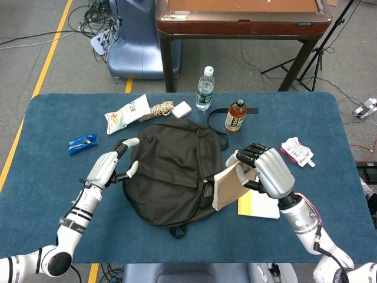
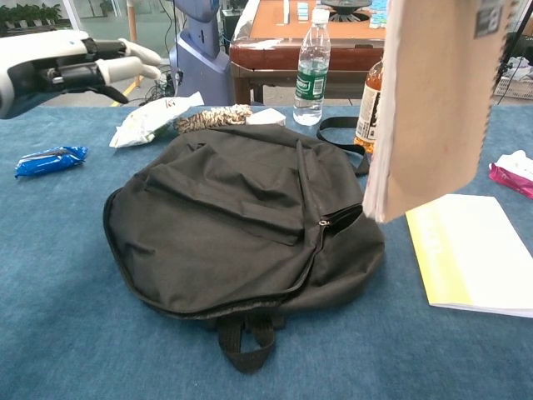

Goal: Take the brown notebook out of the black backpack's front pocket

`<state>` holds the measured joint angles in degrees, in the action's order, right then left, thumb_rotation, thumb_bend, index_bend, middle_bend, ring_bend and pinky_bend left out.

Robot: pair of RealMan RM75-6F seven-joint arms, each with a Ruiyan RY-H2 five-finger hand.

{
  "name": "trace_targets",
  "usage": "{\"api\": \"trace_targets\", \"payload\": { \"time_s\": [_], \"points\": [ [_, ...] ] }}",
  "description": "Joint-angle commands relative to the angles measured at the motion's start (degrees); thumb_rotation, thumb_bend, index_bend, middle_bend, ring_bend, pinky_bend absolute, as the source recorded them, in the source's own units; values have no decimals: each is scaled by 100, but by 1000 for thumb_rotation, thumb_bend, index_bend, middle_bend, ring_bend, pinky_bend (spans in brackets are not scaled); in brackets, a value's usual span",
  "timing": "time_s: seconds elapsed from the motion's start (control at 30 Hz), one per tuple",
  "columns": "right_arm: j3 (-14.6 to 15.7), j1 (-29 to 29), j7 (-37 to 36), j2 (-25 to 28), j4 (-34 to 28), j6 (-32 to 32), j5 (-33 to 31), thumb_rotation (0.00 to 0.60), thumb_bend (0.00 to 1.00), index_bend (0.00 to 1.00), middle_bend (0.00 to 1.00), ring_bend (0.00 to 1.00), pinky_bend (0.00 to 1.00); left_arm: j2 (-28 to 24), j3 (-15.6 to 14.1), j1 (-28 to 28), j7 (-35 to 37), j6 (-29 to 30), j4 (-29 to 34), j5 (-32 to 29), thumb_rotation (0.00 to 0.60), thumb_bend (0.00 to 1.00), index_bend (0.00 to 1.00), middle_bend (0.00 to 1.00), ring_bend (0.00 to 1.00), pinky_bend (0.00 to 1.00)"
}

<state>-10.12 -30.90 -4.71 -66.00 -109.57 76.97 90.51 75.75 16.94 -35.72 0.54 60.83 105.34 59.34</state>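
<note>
The black backpack [image 1: 174, 174] [image 2: 233, 229] lies flat in the middle of the blue table, its flap down and its zipper partly open. My right hand [image 1: 268, 171] holds the brown notebook [image 1: 228, 186] [image 2: 433, 100] in the air to the right of the backpack, clear of the pocket, spine to the right and tilted. In the chest view only the notebook shows, not the hand holding it. My left hand [image 1: 112, 167] [image 2: 62, 67] hovers just left of the backpack with fingers apart and nothing in them.
A yellow-edged white notepad [image 1: 262, 203] [image 2: 475, 250] lies under the raised notebook. Behind the backpack stand a water bottle [image 1: 204, 88] and a tea bottle [image 1: 235, 116], with a snack bag [image 1: 126, 114], rope [image 1: 159, 109] and white box nearby. A blue wrapper [image 1: 82, 142] lies left, a pink pouch [image 1: 296, 151] right.
</note>
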Motion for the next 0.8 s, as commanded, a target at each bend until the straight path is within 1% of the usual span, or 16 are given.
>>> {"api": "trace_targets", "payload": {
  "time_s": [0.03, 0.13, 0.23, 0.3, 0.33, 0.37, 0.43, 0.5, 0.57, 0.6, 0.67, 0.7, 0.77, 0.8],
  "points": [
    [-44, -253, -72, -310, 206, -502, -373, 600, 637, 822, 572, 518, 475, -22, 0, 30, 33, 30, -60, -37, 265, 372, 134, 113, 13, 141],
    [-113, -474, -9, -597, 435, -887, -656, 600, 636, 821, 572, 517, 475, -48, -2, 50, 73, 25, -100, -78, 278, 371, 134, 113, 13, 141],
    [-278, -781, 36, -982, 780, -1352, -1099, 600, 636, 821, 570, 515, 475, -86, -39, 73, 82, 11, -139, -84, 277, 370, 134, 113, 13, 140],
    [-374, -961, 69, -1192, 1009, -1609, -1351, 600, 635, 812, 541, 485, 475, -109, -61, 82, 82, -10, -154, -97, 275, 370, 134, 113, 13, 140],
    [-413, -1053, 92, -1282, 1121, -1756, -1484, 600, 633, 786, 512, 453, 470, -119, -67, 88, 88, -16, -161, -107, 275, 369, 134, 113, 13, 140],
    [-468, -1169, 118, -1400, 1275, -1926, -1645, 600, 628, 739, 472, 410, 455, -131, -69, 94, 97, -17, -174, -115, 277, 369, 134, 113, 13, 140],
    [-545, -1354, 244, -1629, 1603, -2133, -1875, 600, 599, 533, 344, 272, 344, -149, -78, 110, 104, -8, -207, -115, 277, 368, 134, 113, 13, 139],
    [-584, -1491, 433, -1825, 1898, -2241, -2037, 600, 544, 326, 217, 168, 223, -161, -89, 125, 105, 14, -251, -89, 277, 367, 134, 113, 13, 139],
    [-636, -1608, 640, -2031, 2195, -2256, -2166, 600, 486, 154, 97, 80, 124, -159, -107, 141, 96, 58, -366, -20, 279, 365, 135, 113, 13, 137],
    [-652, -1642, 732, -2114, 2321, -2214, -2181, 600, 458, 89, 51, 41, 87, -141, -118, 148, 85, 87, -447, 9, 282, 365, 135, 113, 13, 136],
    [-683, -1674, 933, -2272, 2589, -2015, -2140, 600, 407, 17, 6, 4, 45, -113, -142, 173, 96, 116, -612, 30, 288, 363, 135, 113, 12, 134],
    [-707, -1664, 996, -2340, 2695, -1871, -2103, 600, 377, 3, 0, 0, 33, -116, -149, 188, 110, 121, -664, 29, 288, 363, 135, 113, 12, 134],
    [-746, -1599, 1085, -2458, 2913, -1471, -1948, 600, 335, 0, 15, 0, 21, -149, -172, 233, 157, 128, -758, 49, 293, 363, 135, 113, 13, 133],
    [-741, -1555, 1088, -2472, 2981, -1297, -1839, 600, 327, 5, 41, 0, 21, -175, -188, 255, 174, 126, -795, 62, 294, 362, 135, 113, 13, 132]
  ]
}}
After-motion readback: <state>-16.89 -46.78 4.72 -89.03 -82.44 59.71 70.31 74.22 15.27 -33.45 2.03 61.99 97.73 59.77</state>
